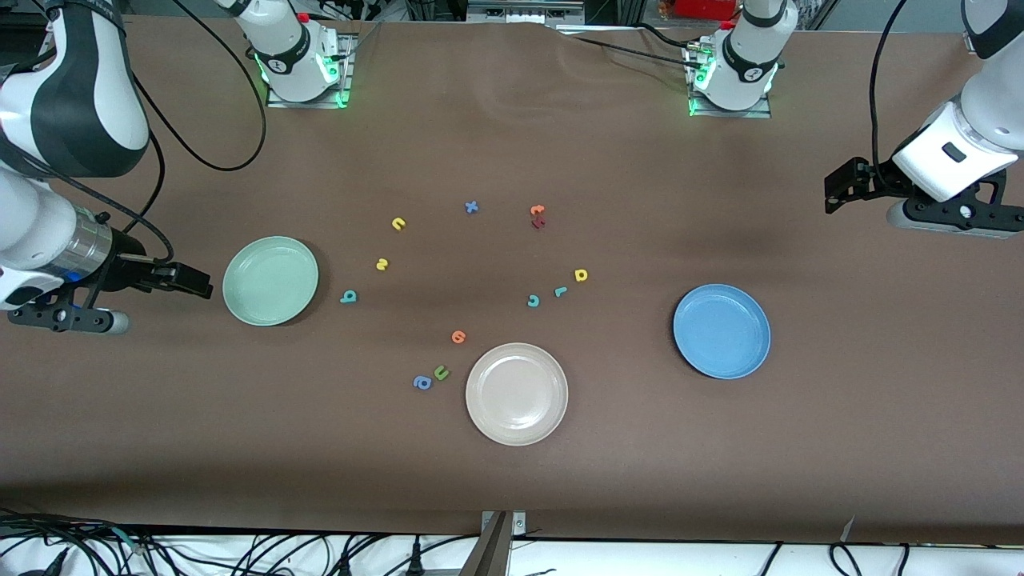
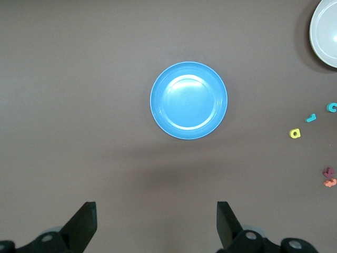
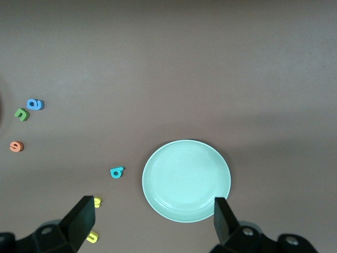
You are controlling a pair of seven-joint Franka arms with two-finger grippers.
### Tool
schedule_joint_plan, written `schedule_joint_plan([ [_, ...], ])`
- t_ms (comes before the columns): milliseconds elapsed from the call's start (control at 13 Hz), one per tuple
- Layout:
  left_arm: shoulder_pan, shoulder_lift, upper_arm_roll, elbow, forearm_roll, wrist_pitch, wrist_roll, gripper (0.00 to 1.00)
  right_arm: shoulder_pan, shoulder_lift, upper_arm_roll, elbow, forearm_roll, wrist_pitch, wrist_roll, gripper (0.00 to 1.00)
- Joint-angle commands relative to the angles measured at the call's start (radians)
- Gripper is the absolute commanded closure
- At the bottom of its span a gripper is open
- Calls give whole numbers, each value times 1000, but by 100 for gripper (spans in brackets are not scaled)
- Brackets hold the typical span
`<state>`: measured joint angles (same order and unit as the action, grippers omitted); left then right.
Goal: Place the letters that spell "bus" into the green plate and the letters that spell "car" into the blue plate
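Nearest the front camera, on the brown table point(image 1: 840, 448): the beige-white plate point(image 1: 517, 394), bare; just beside it toward the right arm's end, the blue "a" point(image 1: 422, 382) and the green "u" point(image 1: 441, 372), close together; a little farther, the orange letter point(image 1: 458, 337).

Next row back: the green plate point(image 1: 270, 281) toward the right arm's end, nothing in it; the blue plate point(image 1: 722, 330) toward the left arm's end, likewise bare; the two well apart, all letters between them.

The teal "b" point(image 1: 348, 297) lies just beside the green plate; farther from the camera the yellow "s" point(image 1: 382, 264), then the yellow "u" point(image 1: 398, 223); each apart from the others, nothing over them.

The teal "c" point(image 1: 534, 301), teal "r" point(image 1: 561, 291) and yellow "a" point(image 1: 581, 275) sit in a short slanting line near the table's middle, well short of the blue plate.

Farthest letters: a blue "x" point(image 1: 471, 207); an orange letter point(image 1: 537, 210) touching a dark red letter point(image 1: 538, 222), shapes not readable.

Right claw point(image 1: 192, 282) at the right arm's end of the table beside the green plate, fingers spread apart, holding nothing; the right wrist view shows the green plate between its fingers.

Left claw point(image 1: 836, 188) over bare table at the left arm's end, fingers apart, nothing held; the left wrist view shows the blue plate.

No readable writing besides the letters themselves.
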<state>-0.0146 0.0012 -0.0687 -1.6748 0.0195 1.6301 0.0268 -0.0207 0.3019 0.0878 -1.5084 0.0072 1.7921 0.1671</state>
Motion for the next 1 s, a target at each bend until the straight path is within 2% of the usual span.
schedule_joint_plan([
  [0, 8, 16, -3, 32, -13, -23, 24, 0, 2, -13, 1, -4, -12, -14, 20, 1],
  [462, 5, 14, -5, 32, -18, -23, 19, 0, 2, -6, 1, -3, -69, -2, 23, 1],
  [923, 8, 14, -6, 32, -24, -23, 18, 0, 4, -1, 3, -3, -56, 13, 22, 1],
])
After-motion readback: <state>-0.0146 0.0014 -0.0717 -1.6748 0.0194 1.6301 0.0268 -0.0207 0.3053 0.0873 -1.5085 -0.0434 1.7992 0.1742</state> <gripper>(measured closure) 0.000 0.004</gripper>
